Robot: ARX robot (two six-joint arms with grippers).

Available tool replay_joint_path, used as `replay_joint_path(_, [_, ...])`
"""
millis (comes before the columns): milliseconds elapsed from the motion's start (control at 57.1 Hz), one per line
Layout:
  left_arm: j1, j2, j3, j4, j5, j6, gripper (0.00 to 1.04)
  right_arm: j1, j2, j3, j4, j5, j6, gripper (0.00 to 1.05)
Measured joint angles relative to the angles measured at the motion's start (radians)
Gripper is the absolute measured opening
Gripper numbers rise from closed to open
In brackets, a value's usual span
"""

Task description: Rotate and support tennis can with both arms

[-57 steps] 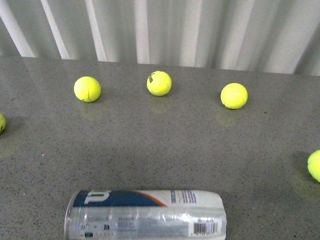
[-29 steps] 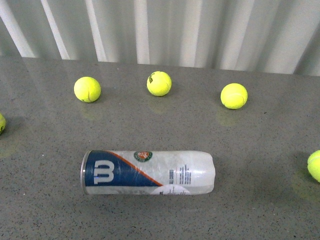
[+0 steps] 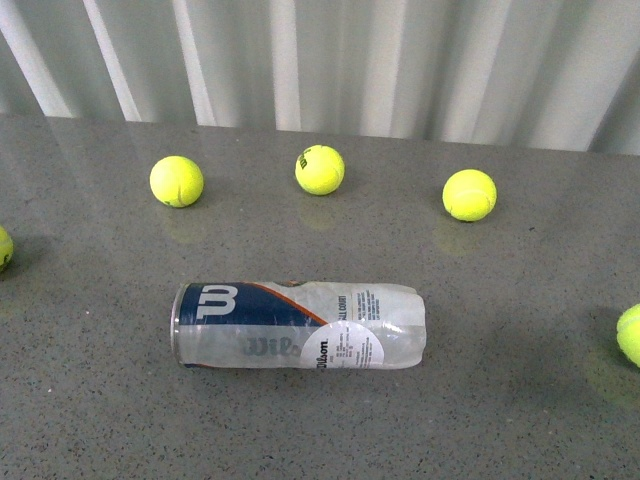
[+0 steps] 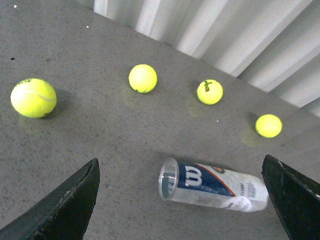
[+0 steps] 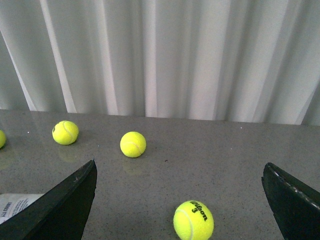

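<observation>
The tennis can (image 3: 300,326) lies on its side on the grey table, open rim to the left, navy label with the white "W" facing up. Neither arm shows in the front view. In the left wrist view the tennis can (image 4: 215,186) lies ahead of my open left gripper (image 4: 182,200), between the lines of its two black fingers (image 4: 65,207) and apart from both. My right gripper (image 5: 180,200) is open too; a corner of the can's white label (image 5: 12,205) peeks out beside one finger (image 5: 62,207).
Yellow tennis balls (image 3: 176,181) (image 3: 319,169) (image 3: 469,194) sit in a row behind the can. Two more lie at the table's left edge (image 3: 3,248) and right edge (image 3: 630,333). One Wilson ball (image 5: 193,220) rests between the right fingers. White curtain (image 3: 320,60) behind.
The can has rolled away from the near edge toward the table's middle and turned about its long axis; a round white sticker and "Wilson" lettering now show.
</observation>
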Motion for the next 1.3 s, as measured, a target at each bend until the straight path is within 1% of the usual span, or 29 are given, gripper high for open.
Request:
replay_joint_path(35, [0.006, 0.076, 0.018, 0.037, 0.007, 0.04, 0.98, 0.0, 0.0, 0.0, 0.0, 0.001, 0.0, 0.98])
replay_joint_path(70, [0.014, 0.197, 0.05, 0.09, -0.016, 0.096, 0.98, 0.0, 0.0, 0.0, 0.0, 0.001, 0.0, 0.98])
replay_joint_path(123, [0.026, 0.323, 0.093, 0.117, -0.013, 0.167, 0.98, 0.0, 0.0, 0.0, 0.0, 0.001, 0.0, 0.98])
replay_joint_path(193, [0.036, 0.431, 0.134, 0.126, -0.01, 0.22, 0.98, 0.0, 0.0, 0.0, 0.0, 0.0, 0.0, 0.98])
replay_joint_path(228, [0.047, 0.507, 0.16, 0.127, 0.015, 0.256, 0.98, 0.0, 0.0, 0.0, 0.0, 0.0, 0.0, 0.98])
replay_joint_path(298, [0.054, 0.587, 0.18, 0.126, 0.026, 0.288, 0.98, 0.0, 0.0, 0.0, 0.0, 0.0, 0.0, 0.98])
replay_joint_path(333, [0.057, 0.623, 0.189, 0.116, 0.048, 0.294, 0.98, 0.0, 0.0, 0.0, 0.0, 0.0, 0.0, 0.98])
replay_joint_path(455, [0.062, 0.729, 0.2, 0.066, 0.197, 0.27, 0.98, 0.0, 0.0, 0.0, 0.0, 0.0, 0.0, 0.98])
replay_joint_path(525, [0.068, 0.758, 0.186, 0.067, 0.338, 0.214, 0.98, 0.0, 0.0, 0.0, 0.0, 0.0, 0.0, 0.98])
replay_joint_path(648, [0.089, 0.824, 0.142, 0.112, 0.46, 0.122, 0.98, 0.0, 0.0, 0.0, 0.0, 0.0, 0.0, 0.98])
replay_joint_path(700, [0.1, 0.846, 0.129, 0.128, 0.49, 0.09, 0.98, 0.0, 0.0, 0.0, 0.0, 0.0, 0.0, 0.98])
replay_joint_path(963, [0.115, 0.898, 0.103, 0.155, 0.491, 0.076, 0.98, 0.0, 0.0, 0.0, 0.0, 0.0, 0.0, 0.98])
replay_joint_path(1295, [0.122, 0.898, 0.1, 0.156, 0.492, 0.084, 0.98, 0.0, 0.0, 0.0, 0.0, 0.0, 0.0, 0.98])
